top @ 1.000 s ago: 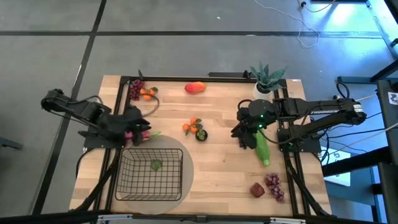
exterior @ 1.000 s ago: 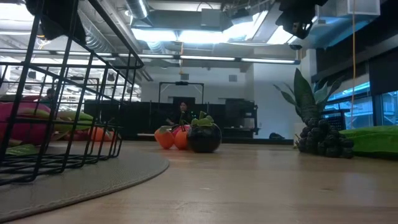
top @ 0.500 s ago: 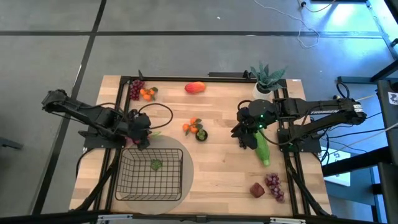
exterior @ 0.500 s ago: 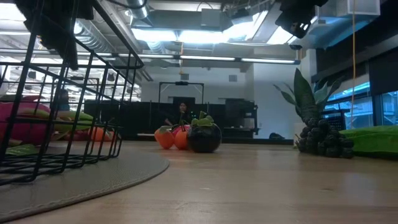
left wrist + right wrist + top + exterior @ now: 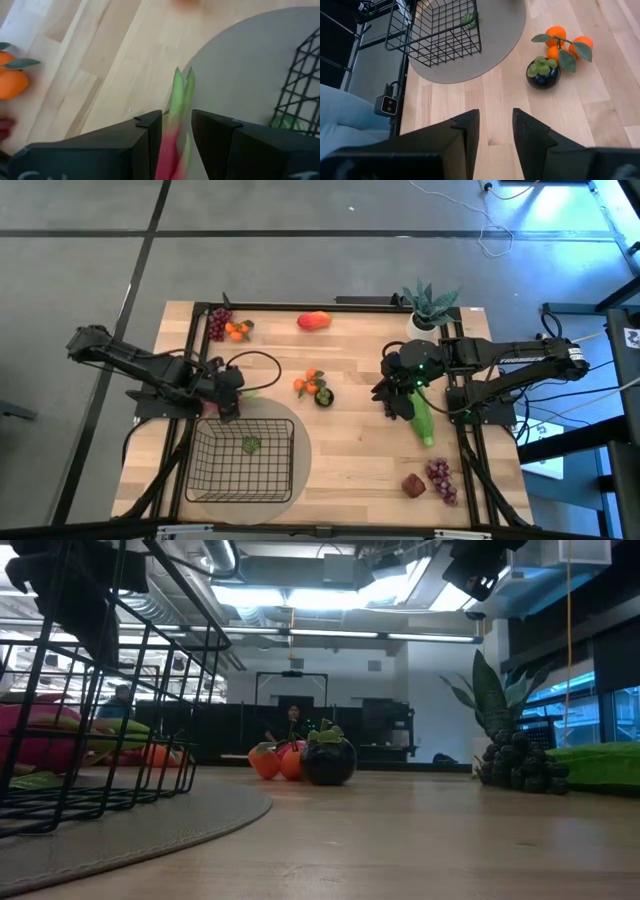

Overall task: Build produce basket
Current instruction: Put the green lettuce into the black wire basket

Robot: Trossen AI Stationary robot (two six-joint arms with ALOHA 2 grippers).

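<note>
Not yet gripped, dragon fruit (image 5: 172, 135) by mat's edge.

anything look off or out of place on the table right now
Nothing looks spilled or damaged. The basket sits squarely on its round grey mat with one small green piece inside. The rest of the produce lies scattered on the wood, as expected mid-task. The left tool comes down toward a pink dragon fruit beside the basket.

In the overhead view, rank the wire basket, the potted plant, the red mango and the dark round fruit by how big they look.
1. Wire basket, by far the largest.
2. Potted plant.
3. Red mango.
4. Dark round fruit, the smallest.
</note>
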